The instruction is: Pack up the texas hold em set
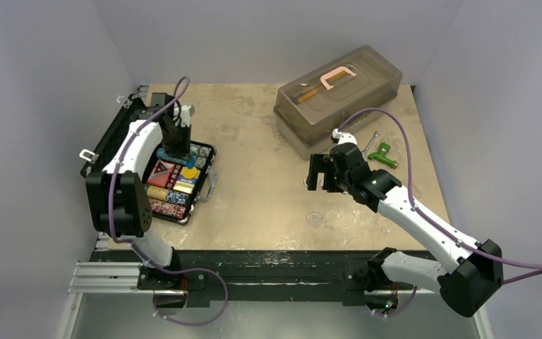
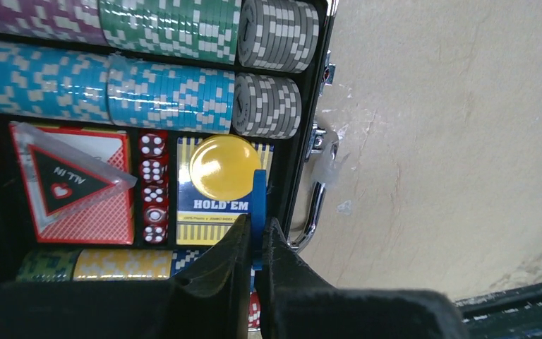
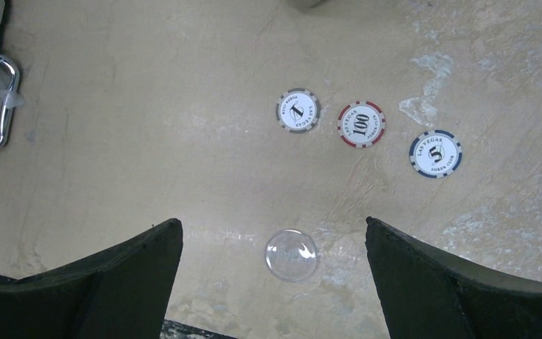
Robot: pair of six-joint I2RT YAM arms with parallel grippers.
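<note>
An open black briefcase [image 1: 209, 168] of poker chips lies at the left of a tan table [image 1: 268, 205], its lid folded back. The left gripper [image 2: 257, 229] hangs over the case, fingers pressed together on a thin blue disc [image 2: 259, 198] held on edge. The disc is just beside a yellow disc [image 2: 224, 167] lying on a card box [image 2: 208, 212].

Well apart, at mid-table, the right gripper [image 3: 272, 222] hovers with its fingers spread wide over a clear disc [image 3: 291, 254]. Loose chips lie just beyond it (a grey chip [image 3: 298, 110], a red chip [image 3: 361, 124], a blue chip [image 3: 435, 153]).

Risks: released on edge, the blue disc may roll or bounce out of the case. The flat, slick clear disc may skid away from closing fingers.
</note>
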